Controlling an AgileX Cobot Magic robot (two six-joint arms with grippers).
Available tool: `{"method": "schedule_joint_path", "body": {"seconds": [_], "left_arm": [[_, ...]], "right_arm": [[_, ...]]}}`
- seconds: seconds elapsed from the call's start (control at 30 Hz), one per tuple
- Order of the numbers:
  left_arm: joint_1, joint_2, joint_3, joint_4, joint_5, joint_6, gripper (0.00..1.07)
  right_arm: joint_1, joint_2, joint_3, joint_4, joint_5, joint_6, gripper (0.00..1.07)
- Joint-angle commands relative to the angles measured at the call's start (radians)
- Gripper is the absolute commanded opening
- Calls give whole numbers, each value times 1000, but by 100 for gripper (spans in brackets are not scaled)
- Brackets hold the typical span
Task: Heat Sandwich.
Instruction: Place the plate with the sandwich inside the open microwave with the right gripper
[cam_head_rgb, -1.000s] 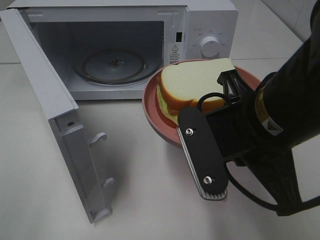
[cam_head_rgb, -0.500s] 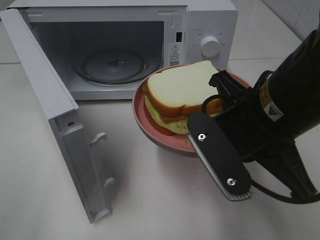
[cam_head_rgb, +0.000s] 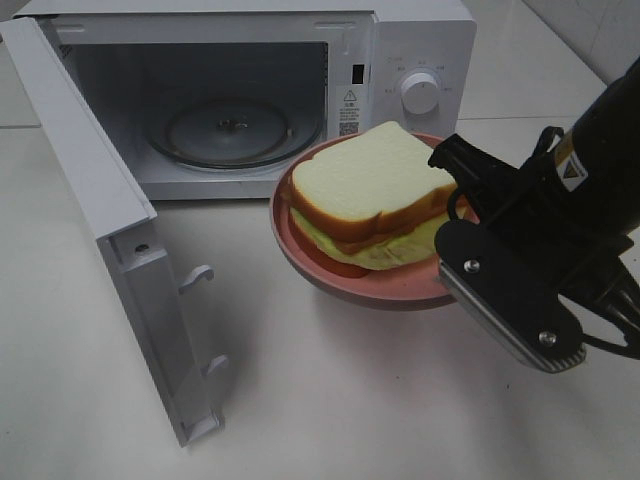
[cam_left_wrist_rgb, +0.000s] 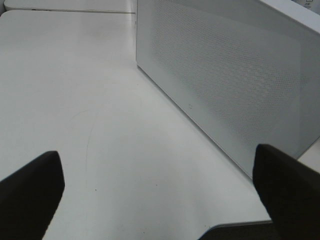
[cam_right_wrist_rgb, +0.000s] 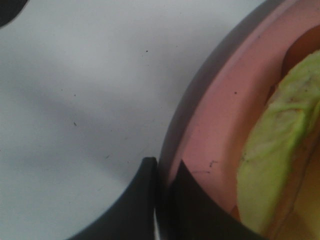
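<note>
Carrying the loaded plate toward the open oven is, by judgement, the step in hand.

**Status of components**
- The right end effector (cam_head_rgb: 455, 225) is clamped on the right-hand rim of the pink plate (cam_head_rgb: 330, 270). The right wrist view shows both jaws pinched together over the rim edge.
- The sandwich (cam_head_rgb: 370, 190) lies on that plate, white bread uppermost and the green layer showing at the side. Nothing but the plate touches it.
- The plate sits just in front of the microwave (cam_head_rgb: 420, 40), below the knob (cam_head_rgb: 421, 92) and to the right of the cavity opening. The shadow under it suggests that it is raised off the counter (cam_head_rgb: 330, 400), but contact cannot be ruled out.
- The door (cam_head_rgb: 110, 240) is swung fully open to the left. The glass turntable (cam_head_rgb: 230, 130) is bare.
- The left end effector (cam_left_wrist_rgb: 157, 165) has its jaws wide apart and holds nothing. It is beside the outer face of the open microwave door.

**Progress**
- Done: door opened, plate gripped.
- Left: move the plate left and forward through the opening, set it on the turntable, release, withdraw, shut the door, and start heating at the knob.

Roughly a third of the task appears complete.
</note>
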Motion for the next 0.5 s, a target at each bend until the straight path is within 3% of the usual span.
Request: {"method": "schedule_joint_path", "body": {"seconds": [0.03,0.5], "left_arm": [[-1,-16,2,-7,-3,-2,97],[-1,-16,2,-7,-3,-2,97]], "right_arm": [[-24,-7,0,19,-29,-50,0],[-25,68,-1,58,-130,-50,0]]}}
